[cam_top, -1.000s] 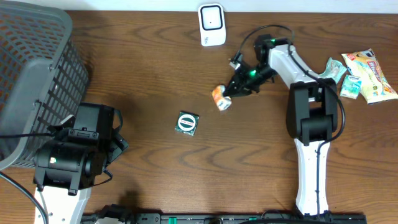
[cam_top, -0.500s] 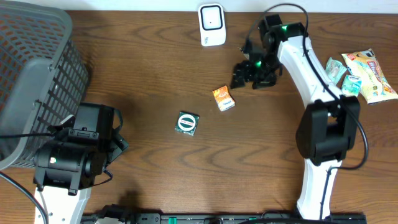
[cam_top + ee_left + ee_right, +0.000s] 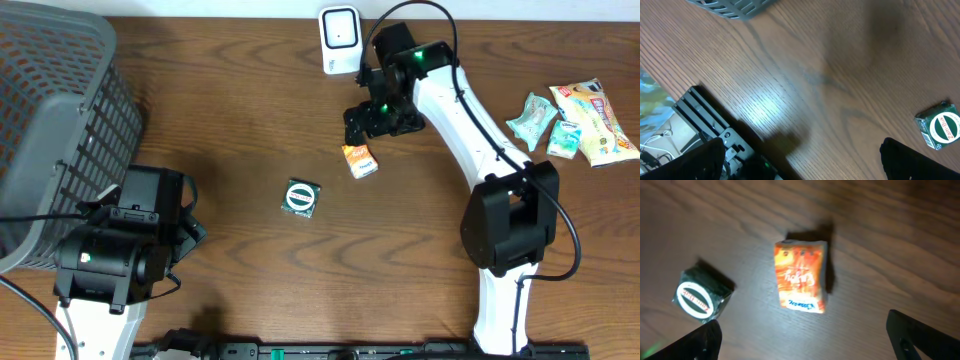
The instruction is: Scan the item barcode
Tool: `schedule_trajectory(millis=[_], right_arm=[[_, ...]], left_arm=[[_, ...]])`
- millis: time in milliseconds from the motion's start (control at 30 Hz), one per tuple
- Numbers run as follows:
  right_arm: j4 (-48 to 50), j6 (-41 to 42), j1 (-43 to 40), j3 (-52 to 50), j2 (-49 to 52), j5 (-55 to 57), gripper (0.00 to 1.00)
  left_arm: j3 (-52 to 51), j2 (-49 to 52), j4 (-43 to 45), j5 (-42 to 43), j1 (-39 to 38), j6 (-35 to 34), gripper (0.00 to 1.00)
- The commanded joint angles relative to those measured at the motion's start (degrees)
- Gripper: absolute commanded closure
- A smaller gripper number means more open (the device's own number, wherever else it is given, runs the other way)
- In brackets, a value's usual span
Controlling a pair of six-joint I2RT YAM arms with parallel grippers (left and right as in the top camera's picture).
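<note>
1. Bench (image 3: 250, 120) from above: we see dark wood grain, with a grey basket (image 3: 50, 110) at 10 o'clock and a white scanner (image 3: 340, 40) at 12 o'clock by the far edge. The orange packet (image 3: 358, 160) lies flat near the centre, toward 1 o'clock. The right tool (image 3: 375, 122) hangs just at 12 o'clock of it, between packet and scanner. From here we cannot tell whether tool and packet touch. A green packet (image 3: 300, 198) with a round white label lies at 8 o'clock of the orange one, near but apart. Several snack packets (image 3: 585, 120) sit at 3 o'clock by the bench's edge. The left arm (image 3: 120, 250) stands at 8 o'clock, under the basket.
2. Left wrist view: the left tool (image 3: 800, 160) is spread wide. We see its dark fingertips (image 3: 920, 160) at 5 and 7 o'clock with nothing held between them. The green packet shows at 4 o'clock, clear of the fingers. A corner of the basket sits at 11 o'clock, and a black rail (image 3: 715, 125) at 8 o'clock.
3. Right wrist view: the right tool is spread too, its fingertips (image 3: 925, 337) at 5 and 7 o'clock, pinching nothing. The orange packet lies flat at the centre, its print upside down to us, touching neither finger. The green packet lies at 8 o'clock of it, apart.
</note>
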Motion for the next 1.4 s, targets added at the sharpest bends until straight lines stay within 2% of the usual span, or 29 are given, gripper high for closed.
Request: schedule_trajectory(millis=[0,300,333,400,433,733,967,1233,1367], right_arm=[[0.26,1.6,-0.35,-0.46,1.22,1.66,0.01],[6.4,1.6,-0.35,-5.66,2.43,-0.5,0.01],[7.48,1.6,-0.39,-6.54,2.43,-0.5,0.05],[9.6,1.6,-0.66,-8.41,2.43,-0.81,0.28],[10.43,1.6,-0.9,-9.25,2.43,-1.42,0.36],[18.62,0.0,-3.65,-15.19,2.43,-13.86,0.43],[19.37,-1.44,-3.56,-16.41,2.43,-14.23,0.5],[21.42,-1.73,-3.28,-19.58,2.43,-14.19,0.51],[23.63,-1.86,-3.23,-21.84,2.43,-14.16,0.56]], left_arm=[[1.09,-0.26,-0.15,-0.92,0.22,-0.55,0.02],[1.09,-0.26,-0.15,-0.94,0.22,-0.55,0.02],[1.09,-0.26,-0.15,-0.92,0.22,-0.52,0.02],[1.09,-0.26,-0.17,-0.94,0.22,-0.55,0.02],[1.09,-0.26,-0.15,-0.92,0.22,-0.55,0.02],[1.09,-0.26,-0.15,-0.92,0.22,-0.52,0.02],[1.09,-0.26,-0.15,-0.92,0.22,-0.52,0.02],[1.09,-0.26,-0.15,-0.92,0.22,-0.52,0.02],[1.09,-0.26,-0.15,-0.92,0.22,-0.55,0.02]])
